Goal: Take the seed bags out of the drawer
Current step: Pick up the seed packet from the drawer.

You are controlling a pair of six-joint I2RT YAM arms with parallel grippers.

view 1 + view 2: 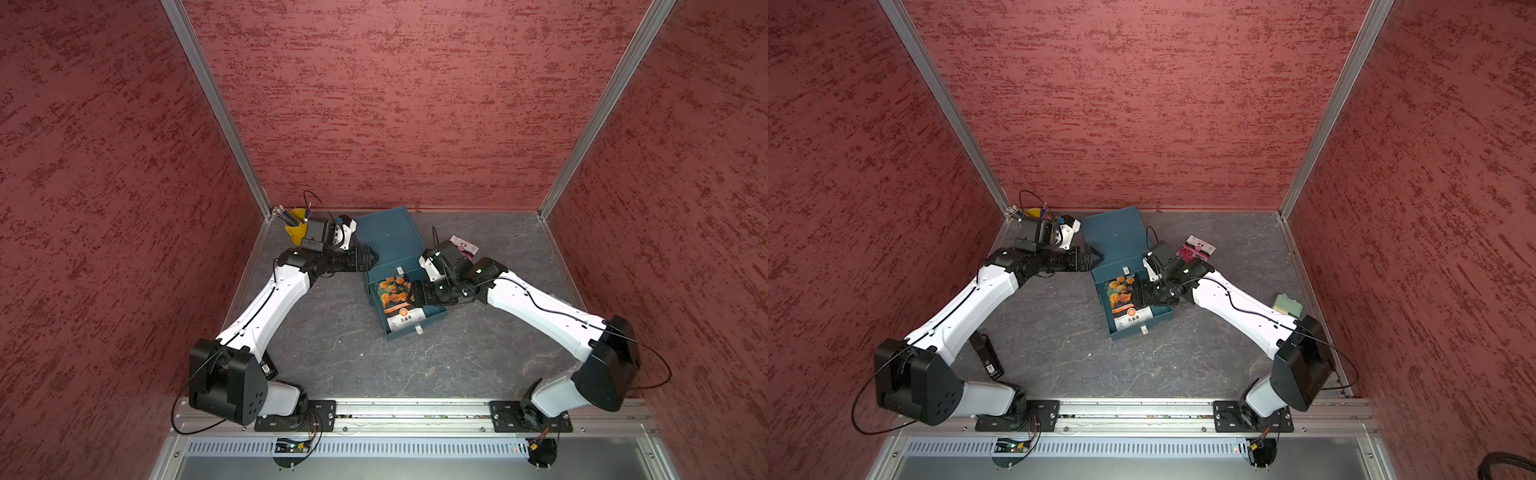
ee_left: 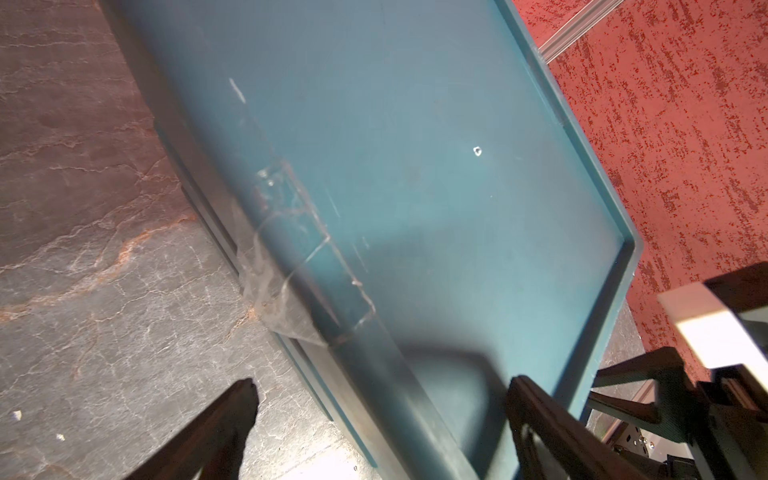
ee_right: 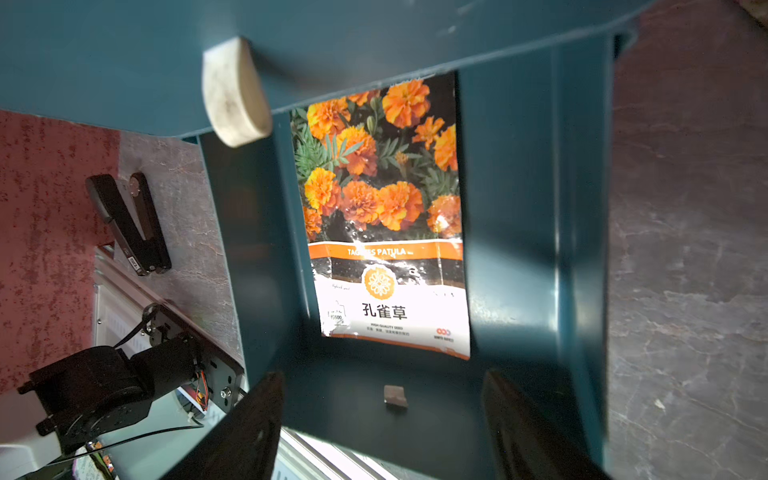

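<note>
Nearest my wrist camera, the right fingers [image 3: 249,428] are hanging spread wide, gripping nothing, over the open drawer [image 3: 519,208]. The marigold seed bag [image 3: 382,216] is lying flat inside. Its long axis is running along the drawer, with the photo toward the cabinet [image 1: 386,237]. The label, where I'm reading "PATULA" and "孔雀草", is pointing toward the near edge of the counter [image 1: 332,353]. Left fingers [image 2: 216,432] are standing open beside the cabinet. The pink seed bag [image 1: 1196,249] is lying on the counter toward its far edge.

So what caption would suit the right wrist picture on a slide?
Open right claw facing an orange marigold seed bag lying in the teal drawer.
</note>
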